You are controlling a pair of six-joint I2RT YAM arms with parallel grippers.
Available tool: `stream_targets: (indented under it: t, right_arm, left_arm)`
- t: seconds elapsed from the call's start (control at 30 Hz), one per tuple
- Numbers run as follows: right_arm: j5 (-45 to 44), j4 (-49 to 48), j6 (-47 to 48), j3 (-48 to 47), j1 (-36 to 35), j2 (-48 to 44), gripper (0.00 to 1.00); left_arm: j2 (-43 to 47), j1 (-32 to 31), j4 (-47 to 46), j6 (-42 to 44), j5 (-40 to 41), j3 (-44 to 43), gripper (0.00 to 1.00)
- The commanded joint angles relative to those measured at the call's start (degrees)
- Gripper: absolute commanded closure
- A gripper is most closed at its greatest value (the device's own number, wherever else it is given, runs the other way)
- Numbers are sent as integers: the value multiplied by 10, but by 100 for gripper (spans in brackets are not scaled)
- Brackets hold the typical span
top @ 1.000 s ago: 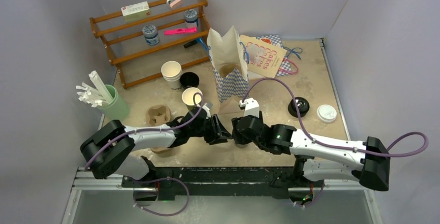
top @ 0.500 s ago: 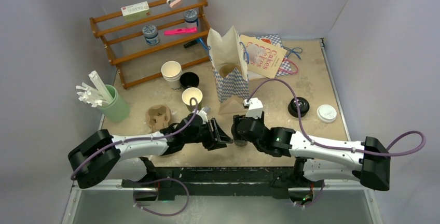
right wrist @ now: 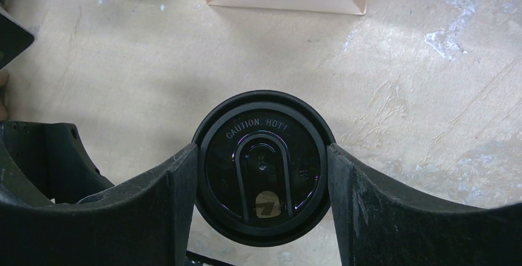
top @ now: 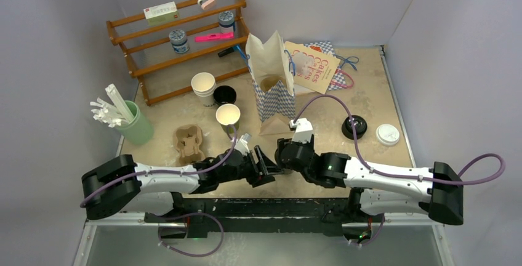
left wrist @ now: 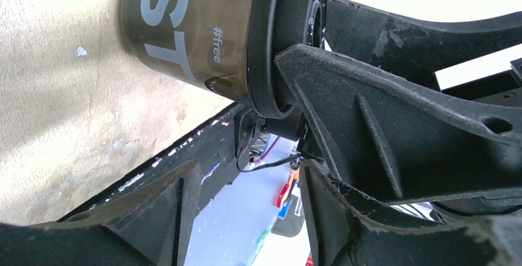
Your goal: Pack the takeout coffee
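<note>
**Item:** takeout coffee, brown cup with its black sip lid fitted, upright, in front of the open paper bag on the bench.

**Holder:** right end effector, fingers pressed against opposite sides of the lid rim, probably for lifting into the bag.

**Adjacent:** left end effector, also before the bag, toward its left. Jaws parted, holding nothing, apparently leaving the cup to the right arm.

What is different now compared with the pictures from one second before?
The left claw opened, rose and moved slightly toward the cup. The right claw stayed closed around the cup; everything else kept its place.
</note>
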State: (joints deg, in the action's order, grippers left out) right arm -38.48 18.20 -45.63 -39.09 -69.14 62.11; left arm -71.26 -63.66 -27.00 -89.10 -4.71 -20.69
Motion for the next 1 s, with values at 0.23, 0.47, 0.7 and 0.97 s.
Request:
stream_targets:
  t: [0.23, 0.47, 0.7, 0.97]
  right_arm:
    - [54, 75, -43, -12, -18, 22, 53]
    - [55, 108, -59, -20, -22, 45, 55]
    - [75, 140, -60, -35, -24, 51, 54]
    - [95, 192, -65, -53, -25, 72, 55]
  left_arm:
    - [-12, -35, -105, -57, 137, 32, 38]
    - [-51, -49, -162, -61, 174, 37, 39]
    - [-80, -57, -186, -73, 192, 39, 41]
    - [-54, -66, -101, -94, 200, 36, 56]
